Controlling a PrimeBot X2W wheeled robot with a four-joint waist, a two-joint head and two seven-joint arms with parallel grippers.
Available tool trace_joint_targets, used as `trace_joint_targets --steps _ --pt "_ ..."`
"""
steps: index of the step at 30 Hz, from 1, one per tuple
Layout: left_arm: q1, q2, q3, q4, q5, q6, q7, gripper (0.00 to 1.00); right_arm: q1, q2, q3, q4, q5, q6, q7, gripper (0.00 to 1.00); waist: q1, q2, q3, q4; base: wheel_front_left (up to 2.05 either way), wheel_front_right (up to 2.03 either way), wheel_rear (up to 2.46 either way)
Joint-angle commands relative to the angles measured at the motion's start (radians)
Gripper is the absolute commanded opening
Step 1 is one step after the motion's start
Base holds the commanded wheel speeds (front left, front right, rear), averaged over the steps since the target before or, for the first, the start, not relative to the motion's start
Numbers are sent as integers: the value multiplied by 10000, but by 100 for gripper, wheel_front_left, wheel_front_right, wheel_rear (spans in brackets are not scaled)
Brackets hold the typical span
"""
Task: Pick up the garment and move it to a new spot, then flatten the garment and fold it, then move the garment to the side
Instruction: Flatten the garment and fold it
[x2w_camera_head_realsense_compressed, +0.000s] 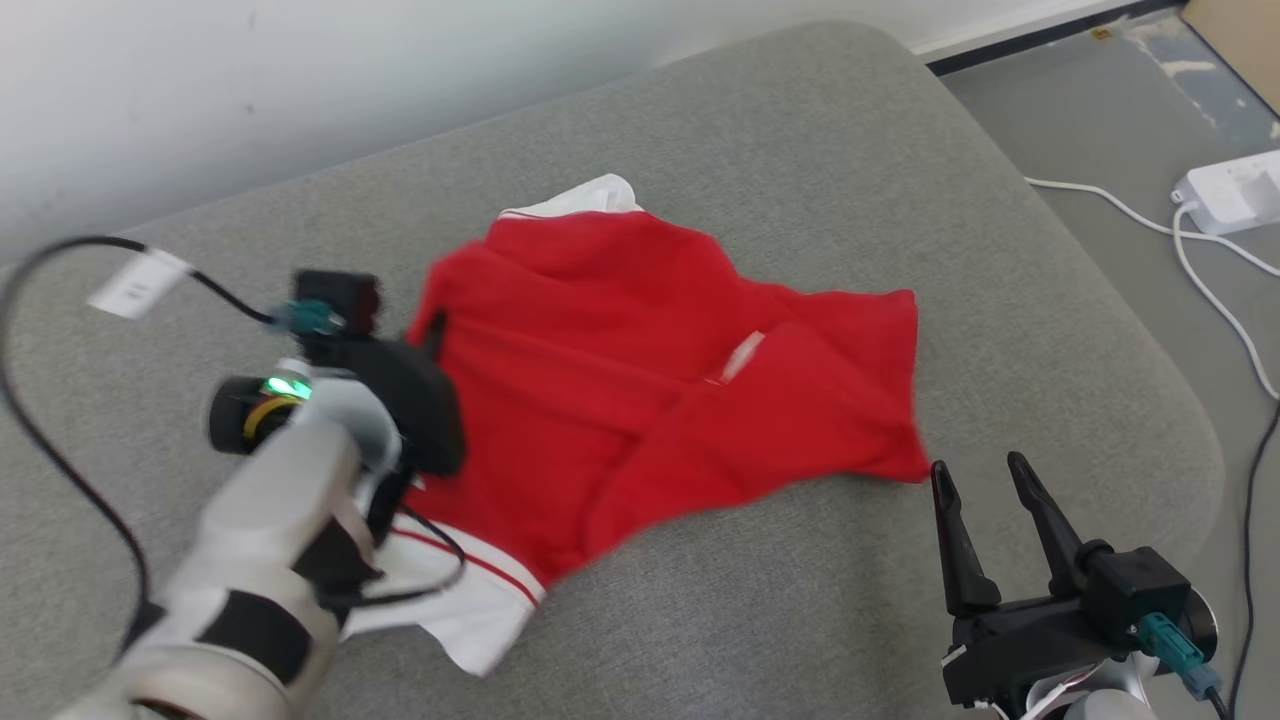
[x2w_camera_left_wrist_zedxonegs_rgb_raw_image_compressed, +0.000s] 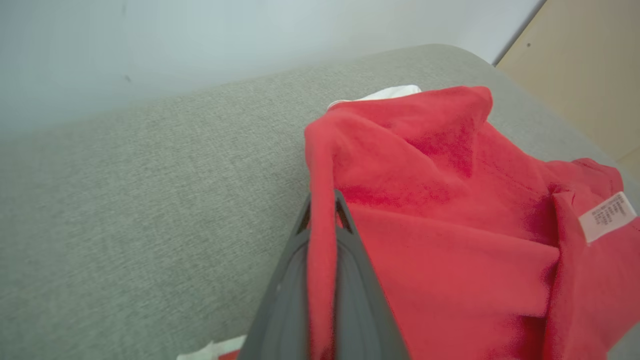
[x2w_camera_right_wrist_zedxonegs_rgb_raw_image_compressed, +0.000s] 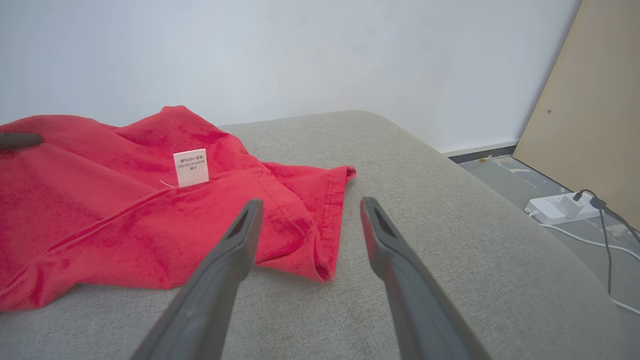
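Where our grey cushion (x2w_camera_head_realsense_compressed: 800, 150) meets white wall (x2w_camera_head_realsense_compressed: 300, 80), red garment (x2w_camera_head_realsense_compressed: 600, 350) crumpled, left fingers (x2w_camera_left_wrist_zedxonegs_rgb_raw_image_compressed: 365, 310) pinching its fold, right fingers (x2w_camera_right_wrist_zedxonegs_rgb_raw_image_compressed: 220, 280) wide, empty

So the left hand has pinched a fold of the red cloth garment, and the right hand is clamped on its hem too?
No: the left hand pinches a fold of the red cloth garment, but the right hand is open and holds nothing; the right wrist view shows it.

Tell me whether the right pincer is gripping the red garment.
No, the right pincer has its two fingers spread wide apart and closed on nothing, while the red garment lies on the cushion beyond them.
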Motion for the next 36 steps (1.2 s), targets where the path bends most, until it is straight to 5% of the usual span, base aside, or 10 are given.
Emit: trace_joint_targets --steps 1,14,15,16,17,30,36 --pt "-200 203 100 137 -125 -69 -89 0 57 -87 63 -96 52 -5 -11 100 0 -1 -15 77 0 0 0" --pt "-1069 1577 1048 984 -939 -166 -418 0 -60 -193 644 -367 339 -5 -11 100 0 -1 122 169 0 0 0" --pt "-1016 1633 1092 1019 -972 -121 -467 16 -45 -209 676 -349 358 -5 -11 100 0 -1 124 173 0 0 0" --pt "-939 1684 1140 1050 -1005 -112 -520 49 -43 -226 713 -331 366 -5 -11 100 0 -1 123 175 0 0 0" --pt "-877 1744 1172 1084 -1011 -86 -569 100 -49 -240 735 -317 376 -5 -11 100 0 -1 122 179 0 0 0" --pt "-251 2436 1179 653 -761 -514 -1601 100 303 -255 633 -176 408 -5 -11 100 0 -1 -338 597 0 0 0" --pt "1171 2905 2116 -1103 -649 -255 -1652 100 653 -260 452 -183 440 -5 -11 100 0 -1 -767 1081 0 0 0"
